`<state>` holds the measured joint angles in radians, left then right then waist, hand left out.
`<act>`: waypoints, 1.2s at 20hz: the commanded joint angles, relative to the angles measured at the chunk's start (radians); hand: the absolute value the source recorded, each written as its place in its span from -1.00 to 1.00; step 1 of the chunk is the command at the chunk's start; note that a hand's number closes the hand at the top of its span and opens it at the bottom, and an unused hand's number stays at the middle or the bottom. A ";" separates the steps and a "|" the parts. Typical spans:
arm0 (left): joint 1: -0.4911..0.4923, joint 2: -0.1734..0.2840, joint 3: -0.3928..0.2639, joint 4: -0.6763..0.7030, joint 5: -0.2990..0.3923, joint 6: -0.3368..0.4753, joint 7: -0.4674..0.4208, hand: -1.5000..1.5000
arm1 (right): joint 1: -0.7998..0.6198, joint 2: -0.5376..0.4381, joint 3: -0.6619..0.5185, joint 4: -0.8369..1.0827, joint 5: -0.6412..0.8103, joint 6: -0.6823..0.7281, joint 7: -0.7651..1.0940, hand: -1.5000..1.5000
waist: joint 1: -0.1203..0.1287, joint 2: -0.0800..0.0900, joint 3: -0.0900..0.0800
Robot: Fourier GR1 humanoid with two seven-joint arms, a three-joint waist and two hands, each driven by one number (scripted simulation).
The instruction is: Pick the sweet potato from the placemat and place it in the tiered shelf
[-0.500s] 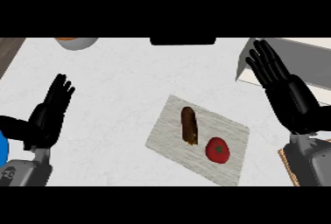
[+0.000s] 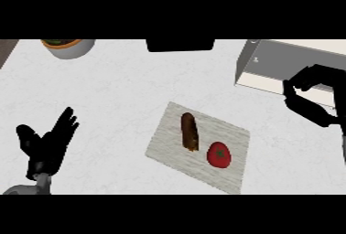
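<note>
The brown sweet potato (image 2: pixel 189 131) lies lengthwise on the pale placemat (image 2: pixel 170 139) in the middle of the counter. A red tomato (image 2: pixel 218 154) sits just right of its near end. The grey tiered shelf (image 2: pixel 280 59) stands at the upper right. My right hand (image 2: pixel 310 101) hangs in front of the shelf's near edge with its fingers curled and nothing in them, well to the right of the placemat. At the lower left my left hand (image 2: pixel 46 144) rests open with its fingers up, far from the mat.
A round pot with greenery (image 2: pixel 67 46) stands at the back left. A black object (image 2: pixel 180 45) sits at the back centre. The counter's dark edge (image 2: pixel 5 52) shows at the far left.
My right hand's fingers have curled in from straight, and the hand has edged right by the shelf. The left hand has sunk lower. Sweet potato and tomato have not moved.
</note>
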<state>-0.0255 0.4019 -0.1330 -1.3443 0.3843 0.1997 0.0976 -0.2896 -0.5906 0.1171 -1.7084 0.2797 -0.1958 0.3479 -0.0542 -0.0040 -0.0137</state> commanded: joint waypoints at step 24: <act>-0.044 -0.044 -0.033 0.032 -0.018 -0.028 0.145 0.00 | -0.248 0.485 0.563 -0.069 0.621 0.413 1.063 -1.00 | 0.068 0.003 0.010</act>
<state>-0.0658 0.3758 -0.1607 -1.3382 0.3689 0.1658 0.2321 -0.4627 -0.2082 0.6478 -1.8901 0.8134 0.1441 1.1768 0.0164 -0.0032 -0.0022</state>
